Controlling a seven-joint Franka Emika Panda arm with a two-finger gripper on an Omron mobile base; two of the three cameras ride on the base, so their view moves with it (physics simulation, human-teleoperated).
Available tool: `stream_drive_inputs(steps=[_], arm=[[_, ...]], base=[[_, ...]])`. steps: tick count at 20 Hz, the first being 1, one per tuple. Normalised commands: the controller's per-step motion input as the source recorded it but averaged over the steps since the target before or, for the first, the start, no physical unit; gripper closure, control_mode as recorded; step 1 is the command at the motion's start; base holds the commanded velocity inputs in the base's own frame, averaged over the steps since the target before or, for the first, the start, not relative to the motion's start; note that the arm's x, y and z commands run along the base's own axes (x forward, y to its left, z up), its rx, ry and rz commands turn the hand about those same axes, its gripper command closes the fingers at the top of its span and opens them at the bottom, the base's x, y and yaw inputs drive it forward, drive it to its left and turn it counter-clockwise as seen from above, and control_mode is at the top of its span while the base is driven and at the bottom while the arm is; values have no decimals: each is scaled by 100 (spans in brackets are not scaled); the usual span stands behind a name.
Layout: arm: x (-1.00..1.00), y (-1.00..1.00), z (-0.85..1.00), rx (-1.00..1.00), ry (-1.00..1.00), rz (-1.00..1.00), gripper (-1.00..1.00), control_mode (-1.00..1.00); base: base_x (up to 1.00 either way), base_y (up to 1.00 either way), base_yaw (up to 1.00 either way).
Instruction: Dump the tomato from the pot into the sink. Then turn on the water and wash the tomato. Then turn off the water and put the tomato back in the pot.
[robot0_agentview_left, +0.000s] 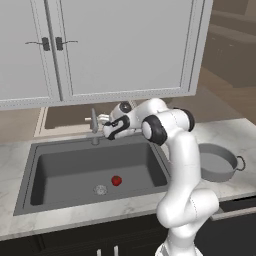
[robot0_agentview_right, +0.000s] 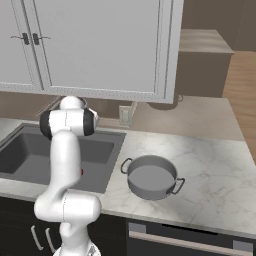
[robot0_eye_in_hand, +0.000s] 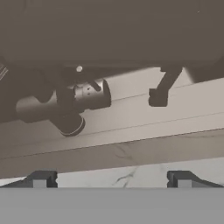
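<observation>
- Gripper (robot0_agentview_left: 107, 131) wide apart, holding nothing, just beside the faucet (robot0_agentview_left: 94, 122).
- Tomato (robot0_agentview_left: 116, 180) lies in the sink (robot0_agentview_left: 30, 165) near the drain (robot0_agentview_left: 100, 189); pot (robot0_agentview_right: 150, 176) sits on the counter.
- Risk: fingers slide off the faucet handle, so no water flows.

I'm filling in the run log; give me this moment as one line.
stage: reaching for faucet | gripper: open, empty, beside faucet | tomato: in sink near drain | pot: empty on counter | water: off
</observation>
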Motion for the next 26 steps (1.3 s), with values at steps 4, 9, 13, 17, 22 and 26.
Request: stream_drive_inputs(steps=[4,9,13,17,22,26], arm=[[20,0,-21,0,0,-4,-100,-100],[11,0,-24,0,0,-3,-100,-100],[0,0,-21,0,0,-2,-100,-100],[0,0,-19,0,0,-1,-100,-100],[0,-11,-20,0,1,-1,-100,-100],[0,-27,-23,0,4,0,-100,-100]], base=[[0,0,0],[0,0,0],[0,0,0],[0,0,0],[0,0,0],[0,0,0]])
